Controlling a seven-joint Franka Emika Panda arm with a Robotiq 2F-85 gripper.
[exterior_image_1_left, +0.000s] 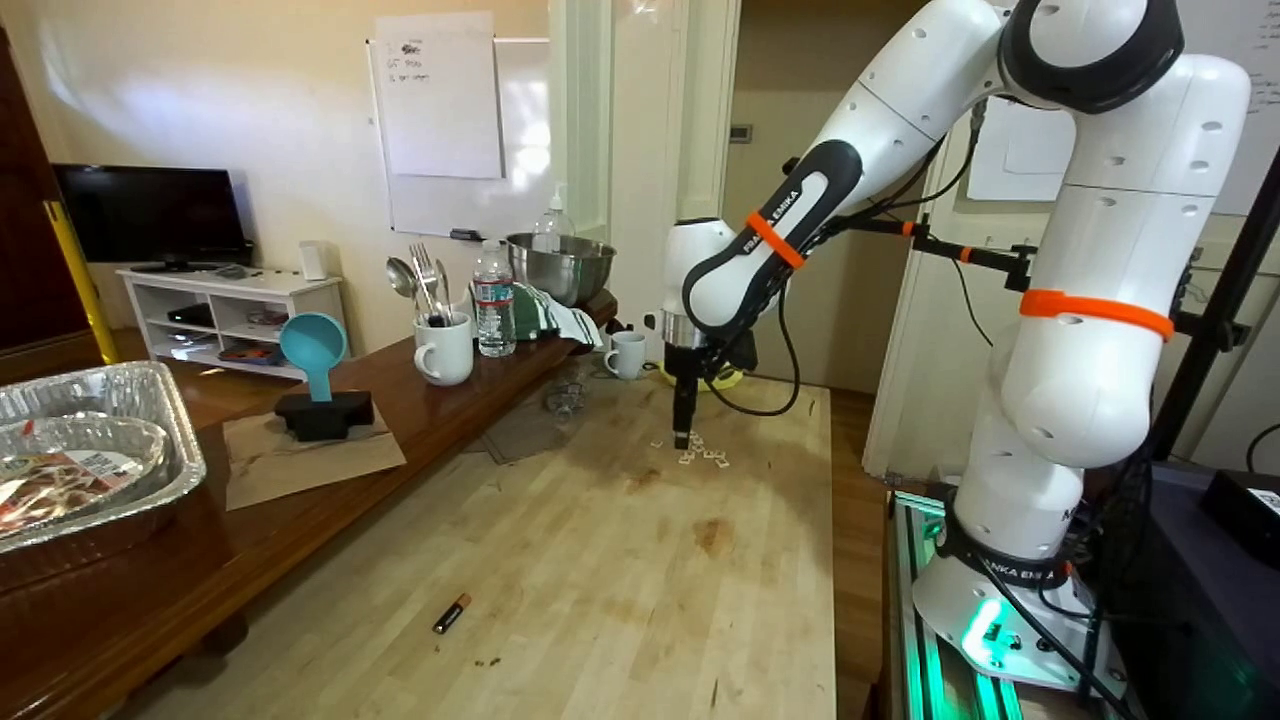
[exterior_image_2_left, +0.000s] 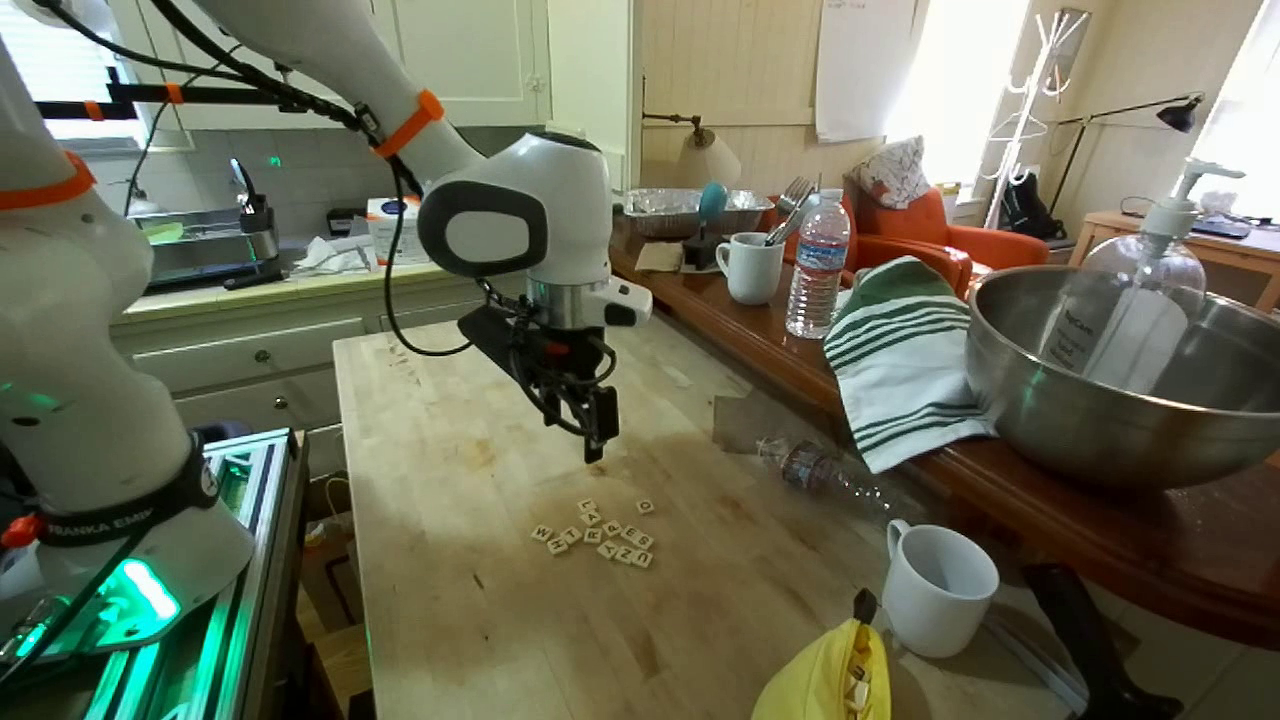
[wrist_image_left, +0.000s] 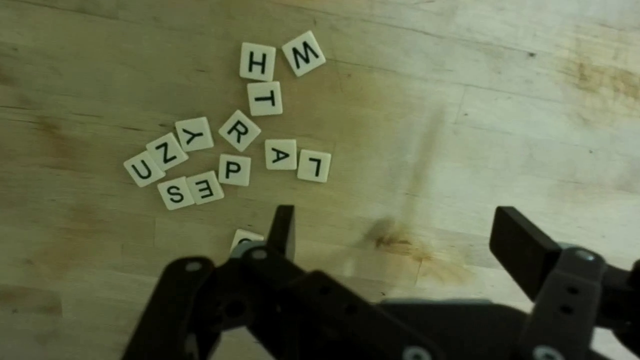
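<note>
My gripper (wrist_image_left: 392, 225) is open and empty above the wooden table (exterior_image_2_left: 480, 640). It also shows in both exterior views (exterior_image_1_left: 683, 440) (exterior_image_2_left: 597, 450). Several small cream letter tiles lie loosely grouped on the table. In the wrist view, H (wrist_image_left: 257, 62), W (wrist_image_left: 304, 53) and T (wrist_image_left: 265, 98) lie at the top. Z (wrist_image_left: 167, 151) and S (wrist_image_left: 175, 193) lie at the left. A (wrist_image_left: 280, 154) and L (wrist_image_left: 314, 166) are nearest the space between the fingers. A lone tile (wrist_image_left: 244, 236) is partly hidden behind the left finger; its letter is unclear.
A battery (exterior_image_1_left: 451, 613) lies on the table. A clear bottle (exterior_image_2_left: 815, 470), a white mug (exterior_image_2_left: 938, 590), a yellow pouch (exterior_image_2_left: 825, 680) and a black handle (exterior_image_2_left: 1090, 640) are there too. A raised brown ledge (exterior_image_1_left: 400, 470) bears a steel bowl (exterior_image_2_left: 1120, 400), a cutlery mug (exterior_image_1_left: 444, 350) and a foil tray (exterior_image_1_left: 180, 470).
</note>
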